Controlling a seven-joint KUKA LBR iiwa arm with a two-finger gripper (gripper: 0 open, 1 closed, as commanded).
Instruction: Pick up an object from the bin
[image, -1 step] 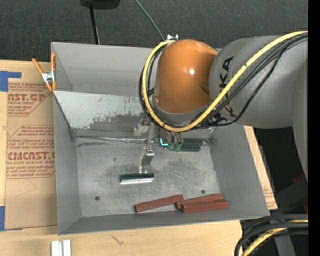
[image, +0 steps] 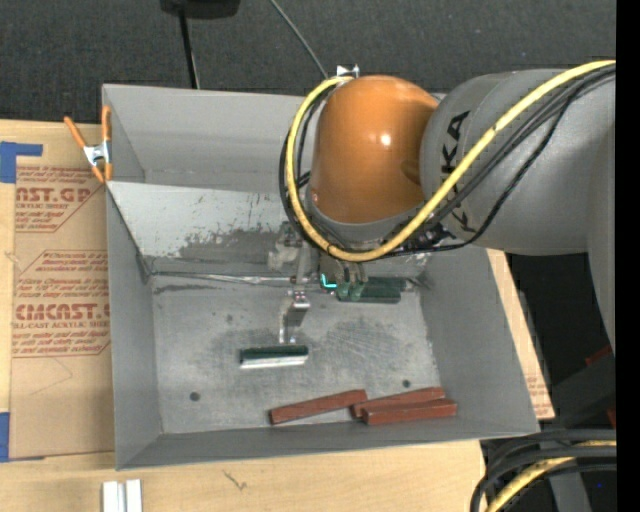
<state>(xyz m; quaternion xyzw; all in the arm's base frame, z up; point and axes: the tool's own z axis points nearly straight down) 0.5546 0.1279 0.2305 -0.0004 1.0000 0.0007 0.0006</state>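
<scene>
Count in bin (image: 135, 330): at least 2 dark green flat bars (image: 273, 356). 3 red-brown sticks: left one (image: 315, 409), right two (image: 408, 407). Total at least 5 loose items.

Left: grey metal bin (image: 180, 330) floor bare, wide open (easy entry).
Centre: dark flat bar with silvery edge (image: 273, 356), lying low.
Front: long reddish-brown flat stick (image: 315, 409) touching two shorter reddish-brown blocks (image: 408, 408), near front wall.
Back right: orange-domed arm (image: 380, 150) overhead.
</scene>
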